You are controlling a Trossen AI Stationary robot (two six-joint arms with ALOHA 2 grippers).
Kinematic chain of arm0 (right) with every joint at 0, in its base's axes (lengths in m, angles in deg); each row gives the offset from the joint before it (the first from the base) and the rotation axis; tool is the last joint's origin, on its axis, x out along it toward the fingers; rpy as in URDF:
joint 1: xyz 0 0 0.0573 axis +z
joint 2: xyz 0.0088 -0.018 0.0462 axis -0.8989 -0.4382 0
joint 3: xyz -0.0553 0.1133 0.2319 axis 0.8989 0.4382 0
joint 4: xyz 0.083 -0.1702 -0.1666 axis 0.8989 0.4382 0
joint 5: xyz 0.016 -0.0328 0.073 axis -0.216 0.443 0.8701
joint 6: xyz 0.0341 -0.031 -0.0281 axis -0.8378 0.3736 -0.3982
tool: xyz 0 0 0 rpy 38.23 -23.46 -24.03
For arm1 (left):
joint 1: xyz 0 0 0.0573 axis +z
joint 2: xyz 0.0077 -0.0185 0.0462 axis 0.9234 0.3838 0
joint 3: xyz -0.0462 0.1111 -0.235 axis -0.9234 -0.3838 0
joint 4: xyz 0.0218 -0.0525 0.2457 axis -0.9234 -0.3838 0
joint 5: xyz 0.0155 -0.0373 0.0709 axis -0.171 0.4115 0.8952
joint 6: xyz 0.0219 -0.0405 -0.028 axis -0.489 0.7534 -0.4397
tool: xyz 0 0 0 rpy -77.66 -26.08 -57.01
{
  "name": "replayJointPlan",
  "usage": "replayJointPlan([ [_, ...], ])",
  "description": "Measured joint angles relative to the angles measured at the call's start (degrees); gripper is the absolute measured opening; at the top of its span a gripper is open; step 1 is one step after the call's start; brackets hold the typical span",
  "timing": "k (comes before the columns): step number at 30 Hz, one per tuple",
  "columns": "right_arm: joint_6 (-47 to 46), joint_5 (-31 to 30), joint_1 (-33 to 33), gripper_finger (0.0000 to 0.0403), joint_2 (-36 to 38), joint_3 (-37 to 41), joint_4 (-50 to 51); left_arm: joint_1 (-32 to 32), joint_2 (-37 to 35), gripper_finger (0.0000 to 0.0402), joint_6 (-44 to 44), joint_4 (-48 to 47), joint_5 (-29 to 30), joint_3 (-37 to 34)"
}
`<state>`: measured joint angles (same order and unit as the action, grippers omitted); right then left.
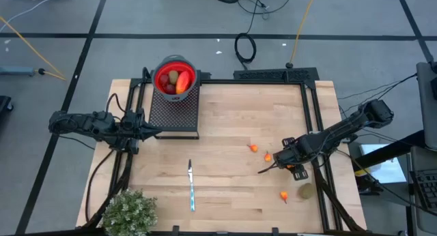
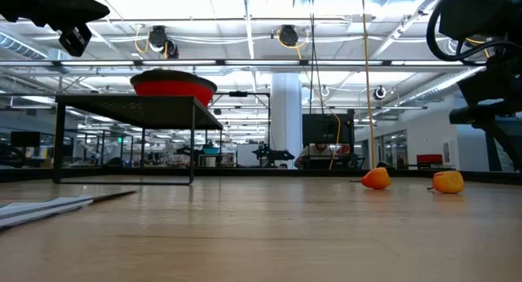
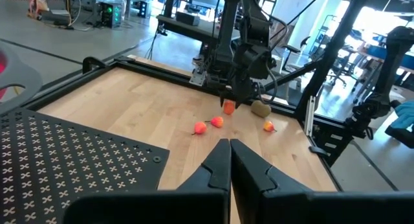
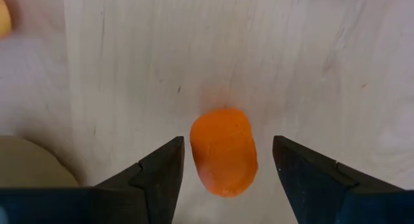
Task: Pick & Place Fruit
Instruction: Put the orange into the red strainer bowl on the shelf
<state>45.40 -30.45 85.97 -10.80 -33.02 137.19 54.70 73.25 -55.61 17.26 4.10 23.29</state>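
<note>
Right fingers: spread wide on the right gripper point(image 4: 226, 162), one finger point(image 4: 158, 175) on each side of an orange fruit piece point(image 4: 223, 149); not yet closed on it.
Orange piece: lies on the wooden table point(image 1: 225, 127), between the fingers, apparently untouched.
Step in hand: the reach for a pick, judged from the straddling pose.
Next move calls for: lowering a little if needed, then closing squarely so the small round piece does not squirt out.
Other loose fruit: three more orange bits point(image 1: 253, 148) nearby and a brown-green kiwi-like oval point(image 1: 305, 192) near the table's right edge.
Red bowl point(image 1: 175, 76): on a black perforated stand point(image 1: 173, 110) at the far left, already holding several fruits.
Left gripper point(image 3: 229, 160): fingers pressed together, empty, waiting beside the stand.
Knife point(image 1: 191, 185): near the front edge, well apart.
</note>
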Motion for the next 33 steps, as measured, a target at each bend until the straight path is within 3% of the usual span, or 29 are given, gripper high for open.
replayJointPlan([
  [33,-2.6,-0.03,0.07,0.0231,0.0,2.73,-1.07,0.02,0.0,0.0012,1.07,0.0,0.03,0.0],
])
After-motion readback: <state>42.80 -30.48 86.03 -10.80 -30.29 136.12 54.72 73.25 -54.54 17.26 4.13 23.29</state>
